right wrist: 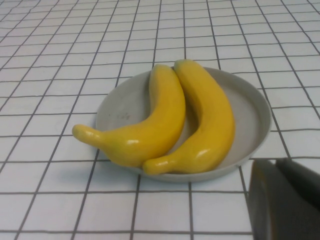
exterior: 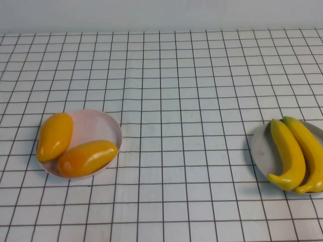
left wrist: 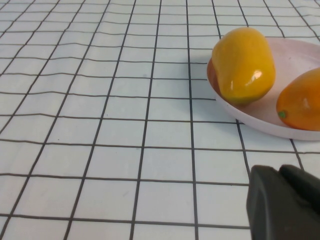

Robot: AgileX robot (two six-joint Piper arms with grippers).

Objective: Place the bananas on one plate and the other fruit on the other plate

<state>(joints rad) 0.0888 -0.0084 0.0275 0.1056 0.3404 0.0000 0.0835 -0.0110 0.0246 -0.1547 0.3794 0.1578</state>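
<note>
- Both bananas [exterior: 298, 154] lay side by side on the grey plate [exterior: 262, 151] near the desk's right edge; both mango-like fruits [exterior: 75, 148] sat on the pink plate [exterior: 106, 123] toward the left edge.
- The sorting looked complete, so the sound move was keeping both arms clear of the plates.
- The left gripper [left wrist: 285, 202] hung just short of the pink plate and the right gripper [right wrist: 285, 200] just short of the grey one; both were clenched, with nothing between the fingers.
- A white cloth with a black grid [exterior: 176, 91] covered the desk, slightly rippled, with a pale wall [exterior: 161, 12] along the far edge.

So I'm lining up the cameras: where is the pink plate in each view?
High view: pink plate at left, holding both mangoes.
Left wrist view: at right edge, beyond the left claw.
Right wrist view: absent; grey plate, right claw.
Shared landmark: checked tablecloth.
</note>
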